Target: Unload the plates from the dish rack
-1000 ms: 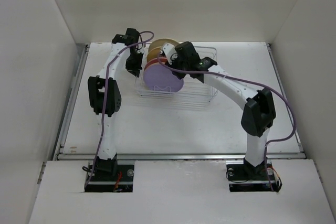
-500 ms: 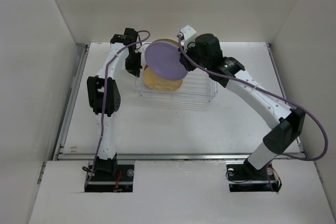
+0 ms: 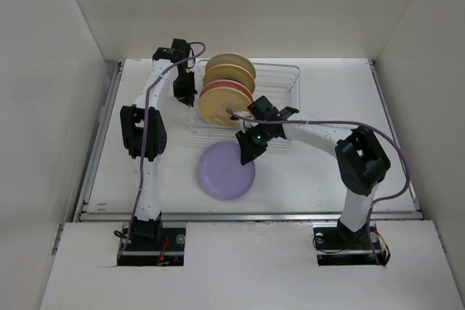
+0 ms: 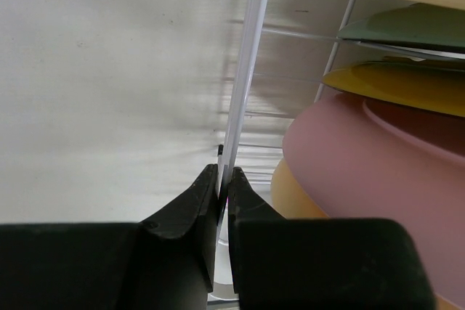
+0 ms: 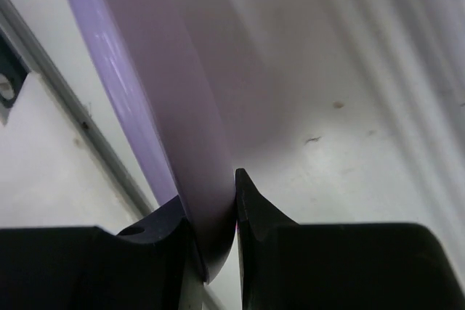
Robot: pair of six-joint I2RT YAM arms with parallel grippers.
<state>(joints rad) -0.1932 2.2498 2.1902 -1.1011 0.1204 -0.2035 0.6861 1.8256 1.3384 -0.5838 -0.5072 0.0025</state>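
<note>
Set-down step: the right hand (image 5: 211, 212) pinches the rim of the lavender plate (image 3: 225, 172), which is still held above the bench (image 3: 327, 179) just in front of the dish rack (image 3: 280, 99). The left hand (image 4: 224, 186) is pressed onto the rack's side wire. Next, probably: spread the right hand, back clear, then reach for the front yellow plate (image 3: 216, 110).

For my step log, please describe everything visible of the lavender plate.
The lavender plate is round, plain and smooth, with a shallow raised rim. It is still in the air above the white table, outside and in front of the dish rack. The right gripper has its jaws shut on the rim's far-right edge; nothing else touches it.
</note>
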